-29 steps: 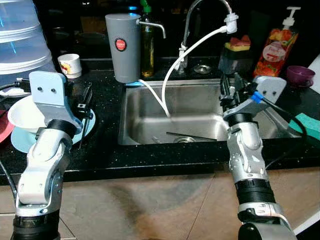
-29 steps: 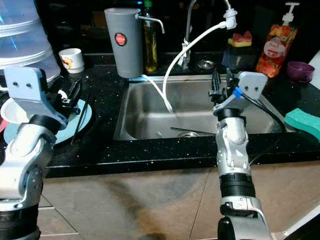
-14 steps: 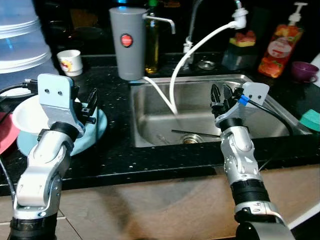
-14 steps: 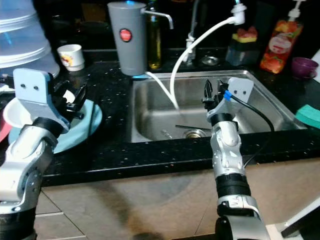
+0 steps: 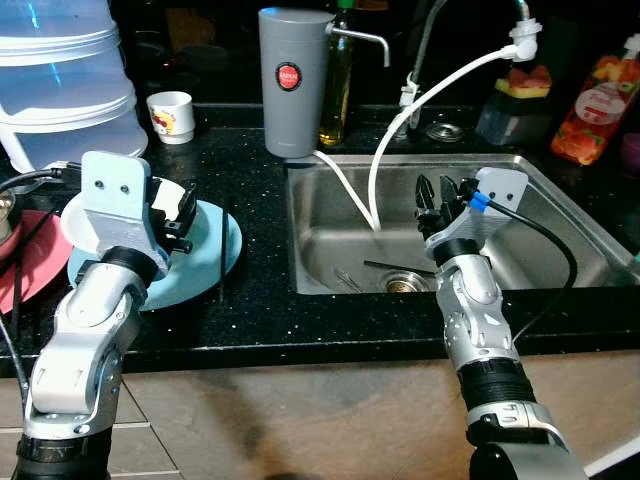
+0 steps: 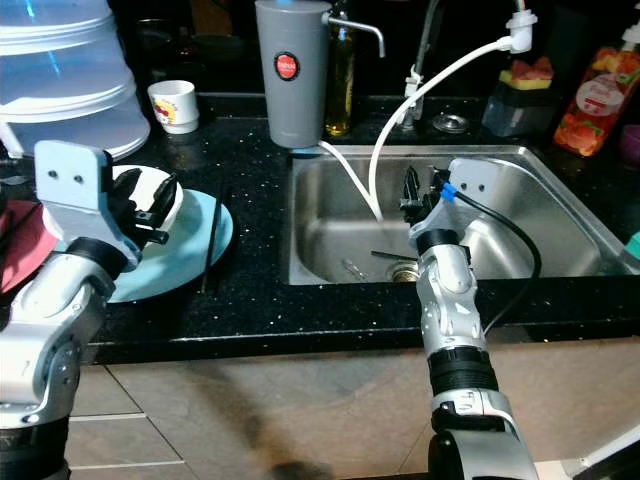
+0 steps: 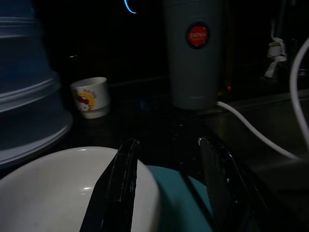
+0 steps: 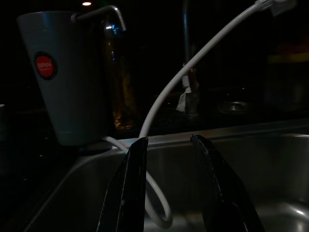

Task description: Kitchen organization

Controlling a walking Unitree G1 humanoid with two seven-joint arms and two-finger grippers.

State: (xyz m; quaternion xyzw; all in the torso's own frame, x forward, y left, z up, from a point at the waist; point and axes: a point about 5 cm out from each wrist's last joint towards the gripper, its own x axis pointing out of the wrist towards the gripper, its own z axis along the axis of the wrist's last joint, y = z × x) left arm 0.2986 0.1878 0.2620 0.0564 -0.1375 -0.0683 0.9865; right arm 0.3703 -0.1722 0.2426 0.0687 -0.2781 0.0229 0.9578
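Hovering just above the round white bowl [image 5: 100, 215] that sat on a light blue plate [image 5: 205, 255], the left gripper [image 7: 166, 186] had its two black fingers spread wide, one finger over the bowl's rim and the other over the plate, holding nothing. The right gripper [image 8: 169, 181] hung over the front part of the stainless steel sink [image 5: 560, 215], its fingers parted with nothing between them. Down in the basin a dark thin utensil [image 5: 400, 268] lay beside the drain, and a white hose [image 5: 430, 90] looped in from the tap. On the black speckled counter [image 5: 250, 310] a dark chopstick-like stick [image 5: 221, 255] rested across the plate's edge, a small printed white cup [image 5: 171, 115] stood near the tall grey dispenser [image 5: 290, 80], and a red plate [image 5: 30, 270] lay beside the blue one. Judging by this, the tidying looked barely begun: dishes remained spread out, nothing was grasped, and the bowl seemed the likely first pick.
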